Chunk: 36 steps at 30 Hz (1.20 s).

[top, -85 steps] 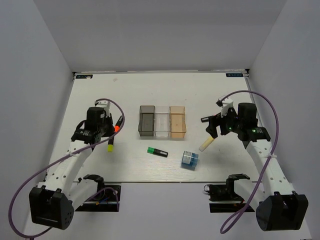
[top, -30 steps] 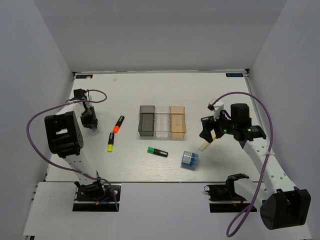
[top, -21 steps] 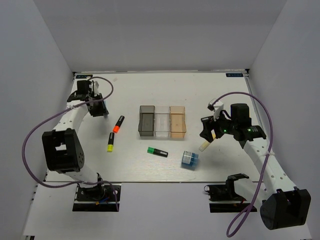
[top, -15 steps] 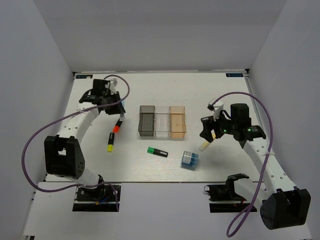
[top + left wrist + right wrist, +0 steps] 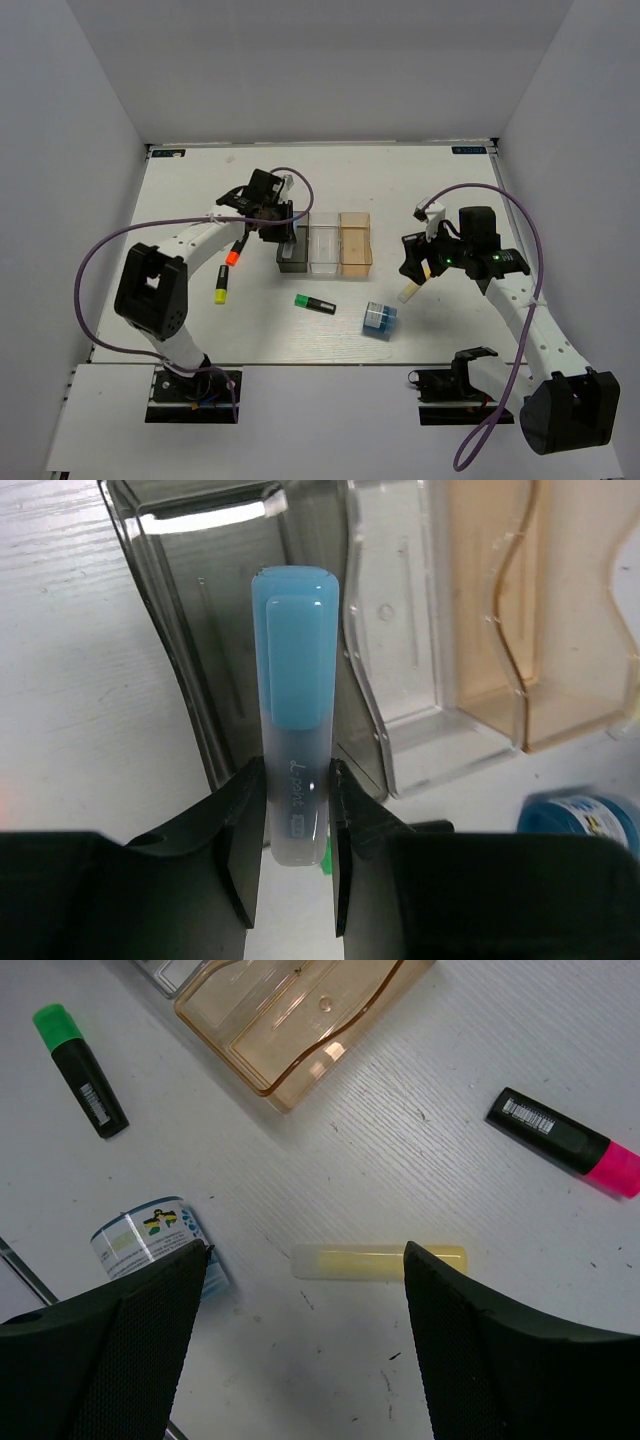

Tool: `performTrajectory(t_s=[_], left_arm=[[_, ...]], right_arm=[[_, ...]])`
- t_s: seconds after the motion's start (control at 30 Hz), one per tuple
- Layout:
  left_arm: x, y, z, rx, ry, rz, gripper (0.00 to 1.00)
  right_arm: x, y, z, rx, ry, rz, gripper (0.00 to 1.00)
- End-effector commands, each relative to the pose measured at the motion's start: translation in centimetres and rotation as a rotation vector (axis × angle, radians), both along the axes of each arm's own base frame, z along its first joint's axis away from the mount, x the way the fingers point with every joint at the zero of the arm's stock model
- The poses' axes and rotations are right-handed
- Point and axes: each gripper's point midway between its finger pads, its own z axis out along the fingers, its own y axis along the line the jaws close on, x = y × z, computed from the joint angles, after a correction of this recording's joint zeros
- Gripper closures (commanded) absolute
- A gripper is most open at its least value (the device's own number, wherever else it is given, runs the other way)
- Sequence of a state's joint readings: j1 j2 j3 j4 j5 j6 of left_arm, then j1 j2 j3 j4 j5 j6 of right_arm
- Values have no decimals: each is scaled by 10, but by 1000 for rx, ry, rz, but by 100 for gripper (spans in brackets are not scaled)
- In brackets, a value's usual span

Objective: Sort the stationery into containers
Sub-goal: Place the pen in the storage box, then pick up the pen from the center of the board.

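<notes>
Left jaws are clamping tight on a light blue stick [image 5: 295, 730], gripping its clear lower end, with the blue end pointing out ahead of them. In the wrist view the stick is lying across the right wall of the grey bin [image 5: 200, 630], roughly in line with the bin's length; whether it is touching the bin cannot be told. From above, the left jaws are sitting at the far left corner of that grey bin [image 5: 292, 243]. The three bins are standing side by side in a row, touching: grey on the left, clear bin [image 5: 325, 243] in the middle, amber bin [image 5: 356, 243] on the right. Nothing is showing inside any of them. Right jaws are spread wide and gripping nothing, hanging over a pale yellow stick [image 5: 378, 1261] that is lying flat on the table [image 5: 200, 330], right of the amber bin. A pink-capped marker [image 5: 565, 1143] is lying near that stick, apart from it. A green-capped marker [image 5: 314, 303] is lying just in front of the bins, and a blue block [image 5: 379, 319] is sitting to its right. Left of the bins, an orange-capped marker [image 5: 236, 249] and a yellow-capped marker [image 5: 220, 287] are lying near each other, not touching.
</notes>
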State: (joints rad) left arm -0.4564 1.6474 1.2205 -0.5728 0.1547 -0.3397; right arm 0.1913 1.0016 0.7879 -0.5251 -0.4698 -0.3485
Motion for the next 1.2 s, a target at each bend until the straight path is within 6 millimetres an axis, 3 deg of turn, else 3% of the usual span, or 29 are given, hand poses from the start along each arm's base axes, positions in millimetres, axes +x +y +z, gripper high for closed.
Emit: performTrajectory(t_s=[0.0, 0.2, 0.3, 0.33, 0.47, 0.63, 0.67, 0.7, 0.73, 0.77, 0.87, 0.9, 0.93, 0.97, 1.0, 1.07, 1.1, 1.17], left_arm=[[24, -7, 9, 0, -52, 44, 100], [35, -20, 7, 15, -57, 33, 99], [36, -27, 4, 30, -51, 22, 74], [35, -26, 3, 41, -51, 20, 54], [37, -28, 8, 41, -66, 22, 39], [38, -26, 25, 43, -92, 20, 41], [36, -24, 34, 37, -111, 20, 61], [34, -18, 45, 43, -139, 32, 76], [29, -12, 41, 57, -136, 42, 87], [25, 0, 60, 70, -180, 79, 99], [4, 63, 26, 255, -137, 234, 99], [-2, 72, 41, 230, -174, 258, 92], [-9, 94, 25, 221, -118, 300, 83], [-17, 103, 18, 209, -107, 309, 51], [-19, 110, 15, 201, -99, 318, 45], [-21, 129, -1, 204, -40, 324, 40], [-16, 139, -4, 200, -34, 345, 38], [-10, 140, -10, 220, -34, 286, 37]], right_arm=[[1, -1, -3, -10, -6, 0, 19], [2, -3, -5, -20, -5, -3, 18], [2, -4, -4, -27, -15, -1, 11], [2, -4, -6, -29, -9, -3, 10], [4, -6, -7, -46, -11, -9, 10], [6, -9, -9, -50, -5, -21, 10], [5, -8, -9, -50, -2, -19, 12], [5, -9, -9, -54, -3, -25, 14], [6, -10, -10, -57, -4, -24, 18], [6, -11, -12, -64, -1, -29, 35], [9, -13, -12, -75, -8, -36, 78], [11, -14, -14, -85, -12, -44, 94], [12, -16, -15, -93, -8, -56, 94], [14, -17, -15, -97, -10, -60, 91], [16, -19, -16, -108, -19, -70, 70], [19, -19, -19, -118, -8, -72, 54], [20, -22, -21, -124, -2, -84, 52], [21, -22, -23, -134, 3, -83, 50]])
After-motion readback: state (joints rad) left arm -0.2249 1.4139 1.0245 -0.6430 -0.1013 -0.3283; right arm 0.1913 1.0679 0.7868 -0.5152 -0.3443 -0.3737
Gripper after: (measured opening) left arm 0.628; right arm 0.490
